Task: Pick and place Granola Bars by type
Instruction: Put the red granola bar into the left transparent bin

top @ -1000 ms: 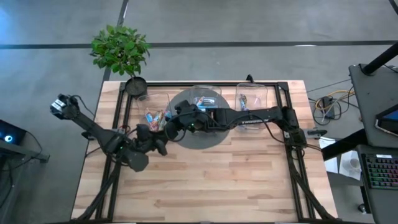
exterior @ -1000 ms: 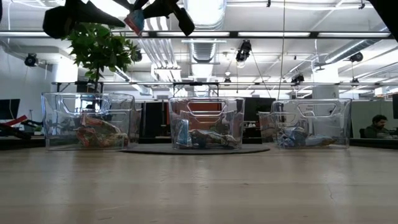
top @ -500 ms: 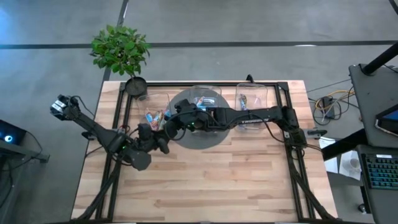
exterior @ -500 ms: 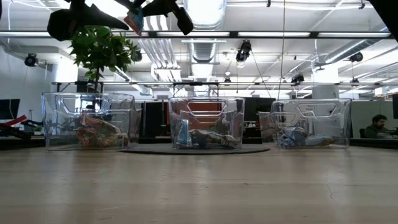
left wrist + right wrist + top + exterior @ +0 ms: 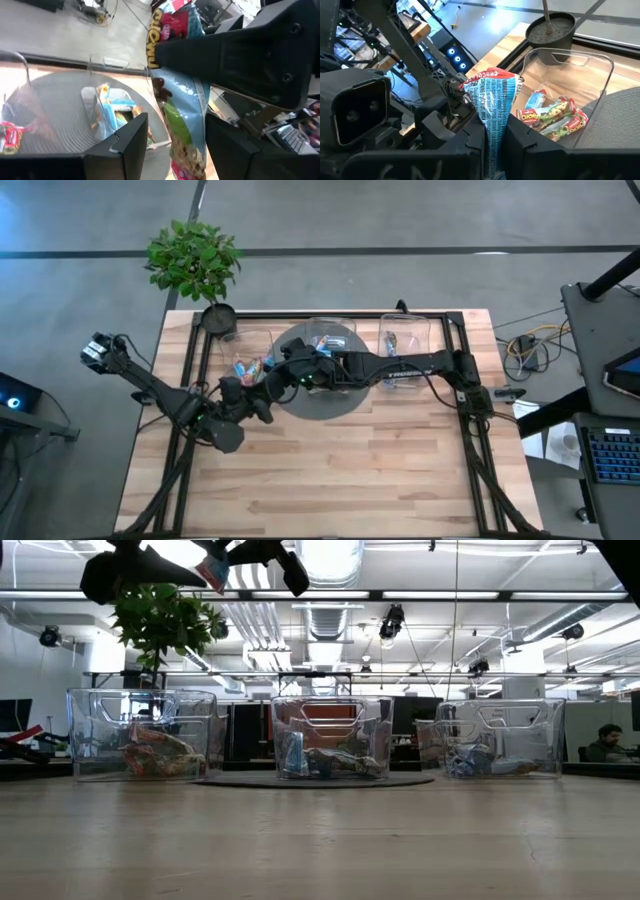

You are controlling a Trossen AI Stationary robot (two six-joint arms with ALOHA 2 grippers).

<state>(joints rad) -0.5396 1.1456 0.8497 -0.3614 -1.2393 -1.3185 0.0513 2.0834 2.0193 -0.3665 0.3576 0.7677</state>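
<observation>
Right wrist view shows a slim granola bar in a shiny blue wrapper with a red end [image 5: 492, 107] pinched between the right gripper [image 5: 492, 150] fingers, which are closed tight on its lower part so the bar stands up between them. Seen from the left wrist, the same bar [image 5: 182, 115] hangs between the left gripper [image 5: 172, 150] fingers [image 5: 132, 137], which stand spread to either side of it with a gap on at least one side, so they are apart and not clamping it.

From the high view both grippers meet above the table, between the left clear plastic bin [image 5: 250, 360] and the dark round mat [image 5: 320, 385], the right arm [image 5: 400, 366] reaching across the mat and the left arm [image 5: 165, 395] coming in from the table's left edge. At table height the bar [image 5: 213, 572] is up in the air, well above the bins.

More bars lie in the bins: red and green wrapped ones in the left bin [image 5: 555, 117], blue ones in the middle bin [image 5: 330, 735] on the mat, and blue ones in the right bin [image 5: 500, 740]. A potted green plant [image 5: 195, 265] stands at the wooden table's [image 5: 350, 470] far left corner, just beside the left bin.
</observation>
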